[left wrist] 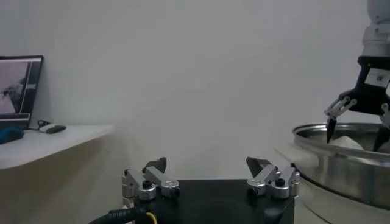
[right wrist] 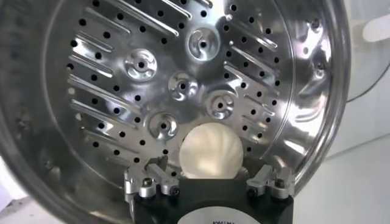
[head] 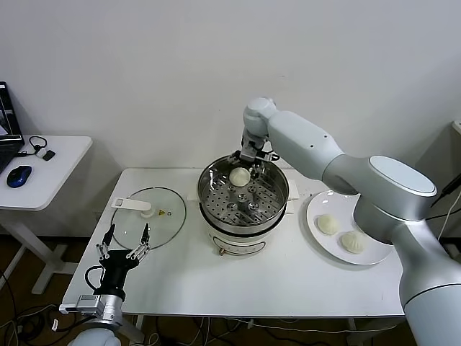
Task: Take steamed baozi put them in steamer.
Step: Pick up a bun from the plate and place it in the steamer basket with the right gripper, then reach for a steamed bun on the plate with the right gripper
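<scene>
One bun in the pot, two on the plate

One bun point(right wrist: 211, 150) sits on the holed tray of the steamer point(head: 274, 206), directly beneath the right pincer point(head: 253, 160). Its fingers point(right wrist: 270, 180) stand spread wide to either side of the bun and grip nothing. The bun looks let go: it rests on the tray by itself at the far side of the pot, near the back rim. The pincer hangs just above it, inside the ring of the rim, with the right arm reaching in from the plate side.

Outward from there, the rest of the tray is bare steel with no other bun on it. The steamer stands in the middle of the counter point(head: 288, 281). To its right lies a white plate point(head: 317, 229) with two more buns point(head: 328, 224) side by side near its middle. On the other side of the steamer a glass lid point(head: 164, 229) lies flat on the counter. The left pincer point(head: 124, 241) rests near the front left edge of the counter, by the lid, fingers apart and empty, well away from the work.

By my reading the task is at an early stage: one bun is placed and two are waiting. Only three buns show in all. Next, the right arm needs to lift clear of the rim and reach over to the plate.
</scene>
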Robot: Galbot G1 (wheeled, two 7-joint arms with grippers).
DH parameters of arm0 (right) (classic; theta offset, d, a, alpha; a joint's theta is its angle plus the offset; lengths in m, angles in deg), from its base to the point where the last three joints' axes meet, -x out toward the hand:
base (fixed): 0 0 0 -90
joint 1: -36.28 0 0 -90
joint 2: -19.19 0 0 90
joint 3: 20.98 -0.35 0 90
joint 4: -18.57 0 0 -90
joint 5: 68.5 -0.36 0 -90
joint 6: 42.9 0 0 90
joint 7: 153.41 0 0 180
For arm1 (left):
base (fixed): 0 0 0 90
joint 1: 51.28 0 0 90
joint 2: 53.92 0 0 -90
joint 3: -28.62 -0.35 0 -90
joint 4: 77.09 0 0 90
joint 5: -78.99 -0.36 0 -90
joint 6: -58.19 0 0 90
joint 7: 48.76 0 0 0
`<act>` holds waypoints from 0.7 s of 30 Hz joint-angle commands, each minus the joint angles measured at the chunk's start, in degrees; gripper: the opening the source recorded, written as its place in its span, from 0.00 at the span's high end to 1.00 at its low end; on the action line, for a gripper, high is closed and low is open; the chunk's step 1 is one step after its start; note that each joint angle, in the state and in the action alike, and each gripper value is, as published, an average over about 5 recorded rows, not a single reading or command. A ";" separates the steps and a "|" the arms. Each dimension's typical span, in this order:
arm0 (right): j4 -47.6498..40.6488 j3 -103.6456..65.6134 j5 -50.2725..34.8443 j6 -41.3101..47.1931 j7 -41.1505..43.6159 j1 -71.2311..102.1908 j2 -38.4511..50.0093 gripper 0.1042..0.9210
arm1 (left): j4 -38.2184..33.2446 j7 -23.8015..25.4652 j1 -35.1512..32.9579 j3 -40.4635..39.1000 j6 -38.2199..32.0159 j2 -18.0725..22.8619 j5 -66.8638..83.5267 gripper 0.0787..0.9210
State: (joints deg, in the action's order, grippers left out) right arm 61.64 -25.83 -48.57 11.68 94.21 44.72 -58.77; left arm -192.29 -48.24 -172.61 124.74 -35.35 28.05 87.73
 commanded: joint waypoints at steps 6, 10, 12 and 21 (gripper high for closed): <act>16.34 13.69 -28.23 14.09 2.49 -15.98 14.53 0.12 | -0.43 -0.07 -0.15 -0.59 0.05 0.19 0.01 0.12; 16.12 16.44 -33.78 19.77 3.44 -19.48 19.17 0.12 | -0.89 -0.09 -0.36 -0.74 0.01 0.25 0.00 0.12; 15.85 18.03 -36.31 22.92 4.01 -20.40 21.71 0.12 | -1.05 -0.12 -0.55 -0.77 -0.05 0.22 0.07 0.12; 14.47 22.91 -41.74 32.54 5.18 -18.19 33.41 0.12 | -1.86 -0.95 -0.72 -1.40 0.60 0.02 0.57 0.12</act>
State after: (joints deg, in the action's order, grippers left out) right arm 74.24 -7.54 -81.85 35.94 98.58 28.75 -34.52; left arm -193.71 -48.81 -173.45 123.55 -35.17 28.21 88.10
